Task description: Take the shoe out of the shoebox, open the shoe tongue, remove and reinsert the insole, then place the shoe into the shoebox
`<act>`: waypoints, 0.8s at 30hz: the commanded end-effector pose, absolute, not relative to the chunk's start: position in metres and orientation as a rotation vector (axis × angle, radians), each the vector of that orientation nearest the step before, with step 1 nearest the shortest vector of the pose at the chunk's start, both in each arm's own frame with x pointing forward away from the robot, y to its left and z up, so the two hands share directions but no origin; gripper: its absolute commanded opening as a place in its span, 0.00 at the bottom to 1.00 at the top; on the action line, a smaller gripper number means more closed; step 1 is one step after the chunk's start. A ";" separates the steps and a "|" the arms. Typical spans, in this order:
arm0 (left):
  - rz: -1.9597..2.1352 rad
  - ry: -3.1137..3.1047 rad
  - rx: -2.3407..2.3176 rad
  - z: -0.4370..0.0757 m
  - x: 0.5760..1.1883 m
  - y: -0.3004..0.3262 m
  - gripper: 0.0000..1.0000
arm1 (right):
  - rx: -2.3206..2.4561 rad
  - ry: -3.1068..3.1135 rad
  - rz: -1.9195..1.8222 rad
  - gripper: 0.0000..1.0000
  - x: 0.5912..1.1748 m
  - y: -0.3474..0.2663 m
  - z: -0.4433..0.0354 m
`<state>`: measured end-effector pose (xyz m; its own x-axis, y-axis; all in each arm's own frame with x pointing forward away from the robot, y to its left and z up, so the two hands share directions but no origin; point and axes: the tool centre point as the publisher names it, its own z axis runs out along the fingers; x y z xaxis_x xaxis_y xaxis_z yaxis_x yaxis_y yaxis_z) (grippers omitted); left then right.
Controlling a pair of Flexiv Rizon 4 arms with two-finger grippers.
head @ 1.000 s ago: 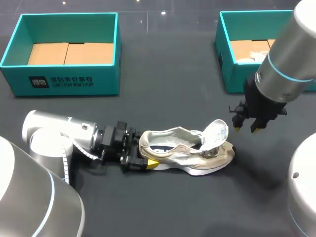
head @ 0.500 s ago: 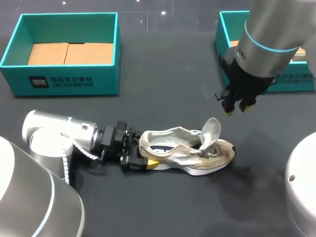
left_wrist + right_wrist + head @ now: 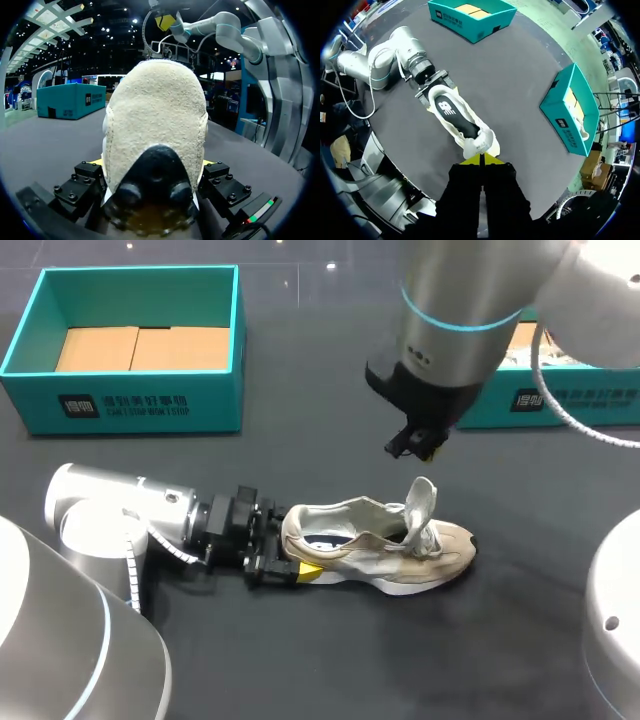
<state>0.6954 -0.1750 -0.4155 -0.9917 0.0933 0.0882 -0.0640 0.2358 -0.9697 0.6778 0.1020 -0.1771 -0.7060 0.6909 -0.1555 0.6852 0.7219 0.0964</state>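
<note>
The cream fabric sneaker (image 3: 380, 545) seems light and soft; the left pincer (image 3: 285, 558) grasps its stiffer heel, the right pincer (image 3: 412, 448) hovers clenched over the toe.

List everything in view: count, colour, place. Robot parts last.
shoebox: 2, teal, open, table's far side, one left, one right
shoe: 2, beige, one table middle, tongue raised, one in the right shoebox
insole: 1, black, inside the shoe
table: 1, black
left gripper: 1, shut on the shoe's heel
right gripper: 1, shut, empty, over the shoe's toe end
</note>
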 end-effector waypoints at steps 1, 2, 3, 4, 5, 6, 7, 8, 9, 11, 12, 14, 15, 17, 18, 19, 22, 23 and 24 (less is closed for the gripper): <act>1.864 -2.368 -0.028 -0.416 0.694 -0.175 0.00 | 1.012 2.856 -0.053 0.00 0.687 0.125 -0.185; 1.864 -2.368 -0.028 -0.416 0.694 -0.175 0.00 | 0.960 2.912 -0.021 0.00 0.687 0.126 -0.185; 1.864 -2.368 -0.028 -0.416 0.694 -0.175 0.00 | 0.941 2.930 -0.022 0.00 0.686 0.127 -0.186; 1.864 -2.368 -0.028 -0.416 0.694 -0.175 0.00 | 0.941 2.930 -0.022 0.00 0.686 0.127 -0.186; 1.864 -2.368 -0.028 -0.416 0.694 -0.175 0.00 | 0.941 2.930 -0.022 0.00 0.686 0.127 -0.186; 1.864 -2.368 -0.028 -0.416 0.694 -0.175 0.00 | 0.941 2.930 -0.022 0.00 0.686 0.127 -0.186; 1.864 -2.368 -0.028 -0.416 0.694 -0.175 0.00 | 0.941 2.930 -0.022 0.00 0.686 0.127 -0.186; 1.864 -2.368 -0.028 -0.416 0.694 -0.175 0.00 | 0.941 2.930 -0.022 0.00 0.686 0.127 -0.186; 1.864 -2.368 -0.028 -0.416 0.694 -0.175 0.00 | 0.941 2.930 -0.022 0.00 0.686 0.127 -0.186; 1.864 -2.368 -0.028 -0.416 0.694 -0.175 0.00 | 0.941 2.930 -0.022 0.00 0.686 0.127 -0.186; 1.864 -2.368 -0.028 -0.416 0.694 -0.175 0.00 | 0.941 2.930 -0.022 0.00 0.686 0.127 -0.186; 1.864 -2.368 -0.028 -0.416 0.694 -0.175 0.00 | 0.880 2.933 -0.029 0.00 0.683 0.130 -0.192; 1.864 -2.368 -0.028 -0.416 0.694 -0.175 0.00 | 0.839 2.931 -0.065 0.00 0.681 0.135 -0.199; 1.864 -2.368 -0.028 -0.416 0.694 -0.175 0.00 | 0.742 2.950 -0.045 0.00 0.678 0.144 -0.210; 1.864 -2.368 -0.028 -0.416 0.694 -0.175 0.00 | 0.729 2.953 -0.049 0.00 0.677 0.147 -0.214; 1.864 -2.368 -0.028 -0.416 0.694 -0.175 0.00 | 0.716 2.963 -0.060 0.00 0.676 0.150 -0.218; 1.864 -2.368 -0.028 -0.416 0.694 -0.175 0.00 | 0.634 2.979 -0.060 0.00 0.675 0.163 -0.229; 1.864 -2.368 -0.028 -0.416 0.694 -0.175 0.00 | 0.606 2.986 -0.064 0.00 0.676 0.167 -0.231; 1.864 -2.368 -0.028 -0.416 0.694 -0.175 0.00 | 0.578 2.985 -0.063 0.00 0.676 0.171 -0.234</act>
